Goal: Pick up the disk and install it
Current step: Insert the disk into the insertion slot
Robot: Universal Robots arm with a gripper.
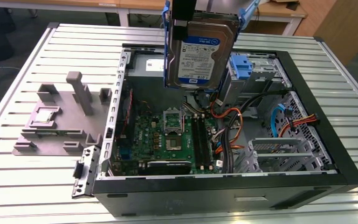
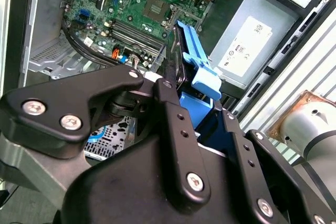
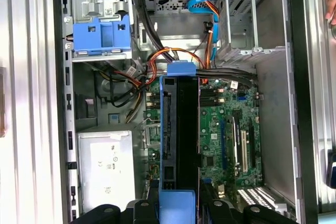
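Slatted table point(image 1: 30, 177), open case point(image 1: 229, 189) with motherboard point(image 1: 166, 140) inside, disk point(image 1: 201, 51) in hand point(image 3: 177, 200) above

In the exterior view the gripper covers part of the upper end of the disk point(image 1: 201, 51); in the second wrist view the gripper point(image 2: 197, 100) covers most of it

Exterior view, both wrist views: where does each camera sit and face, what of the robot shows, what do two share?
Exterior view: off the arm, high, looking down into the open computer case; the gripper holds the disk above it.
Second wrist view: on the arm, looking past black gripper links at the disk's edge.
First wrist view: on the arm, looking straight down into the case; gripper shows.
Shared: both wrist views show the motherboard and power supply.
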